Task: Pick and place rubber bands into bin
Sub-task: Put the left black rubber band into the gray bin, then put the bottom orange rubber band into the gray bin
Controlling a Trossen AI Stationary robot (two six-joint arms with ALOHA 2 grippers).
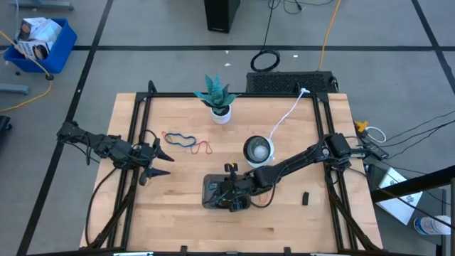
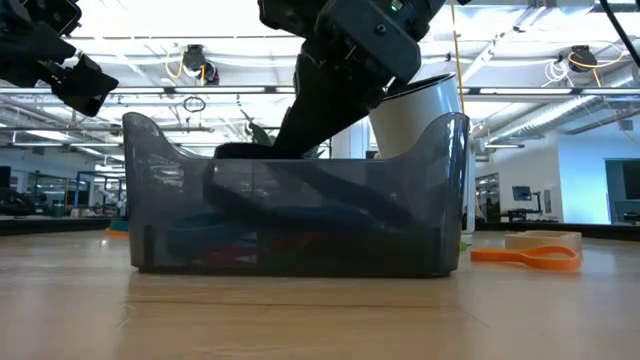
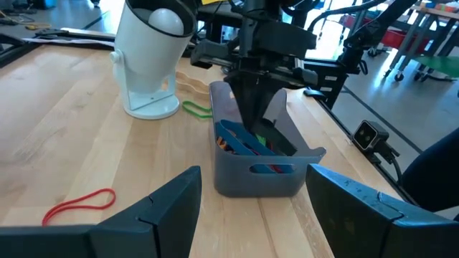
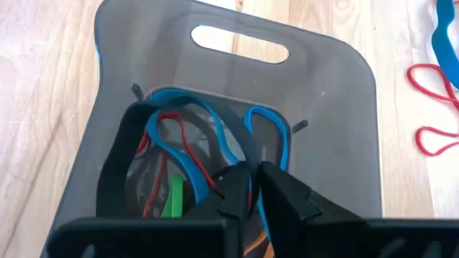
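The dark grey bin stands near the table's front middle and holds several blue, red and green rubber bands. My right gripper points down inside the bin, its fingers nearly together with a black band between them. It also shows in the left wrist view. A blue band and a red band lie flat on the table left of centre. My left gripper hangs open and empty at the table's left, its fingers apart in its wrist view. My right gripper pinches a strip of the black band between its two fingers, coming from above and pointing down into the bin. The band's loop lies slack on the bin's floor among the other bands. The fingers hide the exact spot.
A round white-silver lamp-like device stands just behind the bin, with a green band beside it. A potted plant and a white cable are at the back. A small black piece lies at the front right. An orange band lies right of the bin.
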